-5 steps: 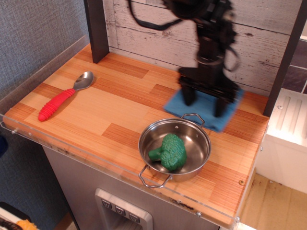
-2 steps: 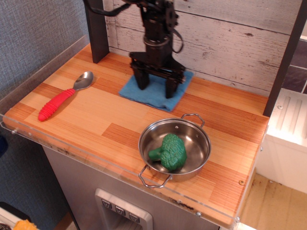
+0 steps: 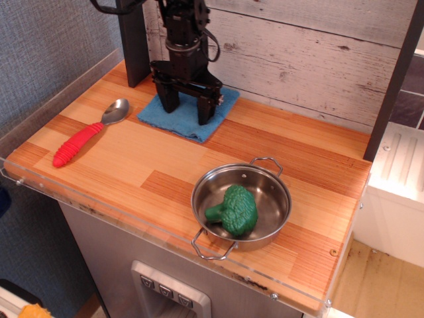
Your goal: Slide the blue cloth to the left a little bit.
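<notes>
The blue cloth (image 3: pixel 187 124) lies flat at the back of the wooden counter (image 3: pixel 146 165), near the back left corner and close to the plank wall. My gripper (image 3: pixel 187 112) stands upright over it, open. Its two black fingers (image 3: pixel 205 112) are spread wide and their tips rest on the cloth's top. The cloth's middle is partly hidden behind the fingers.
A spoon with a red handle (image 3: pixel 78 143) lies at the left. A steel pan (image 3: pixel 263 184) holding a green broccoli (image 3: pixel 233 211) stands at the front right. A dark post (image 3: pixel 132 40) rises just left of the gripper. A clear lip runs along the counter's front edge.
The gripper and the blue cloth under it have slid left along the back of the counter, from the right side to near the dark post. The pan and spoon have not moved.
</notes>
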You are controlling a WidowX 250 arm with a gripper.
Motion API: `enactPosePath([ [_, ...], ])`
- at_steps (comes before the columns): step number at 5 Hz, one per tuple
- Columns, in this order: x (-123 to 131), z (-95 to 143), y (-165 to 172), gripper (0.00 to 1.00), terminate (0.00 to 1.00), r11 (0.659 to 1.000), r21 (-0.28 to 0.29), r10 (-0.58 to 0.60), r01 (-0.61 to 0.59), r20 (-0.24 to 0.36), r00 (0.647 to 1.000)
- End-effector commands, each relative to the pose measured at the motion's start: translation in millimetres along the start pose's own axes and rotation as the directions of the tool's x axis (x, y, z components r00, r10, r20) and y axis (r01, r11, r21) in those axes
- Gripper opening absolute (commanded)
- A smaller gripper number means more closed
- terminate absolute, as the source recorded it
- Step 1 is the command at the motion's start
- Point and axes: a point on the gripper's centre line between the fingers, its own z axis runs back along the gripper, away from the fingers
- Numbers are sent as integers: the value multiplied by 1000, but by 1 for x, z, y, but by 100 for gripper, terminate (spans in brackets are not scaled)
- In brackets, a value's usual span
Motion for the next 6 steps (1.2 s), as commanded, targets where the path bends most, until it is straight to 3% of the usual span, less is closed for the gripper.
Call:
enactPosePath([
  [1,7,31,-3,100,0,996,-81,-25,29,53,998],
  [3,14,92,-4,100,0,992,-114,-38,56,151,988],
  [4,2,103,-7,100,0,993,-97,-55,71,154,987],
  [6,-27,105,-8,100,0,996,-52,-68,73,104,992],
])
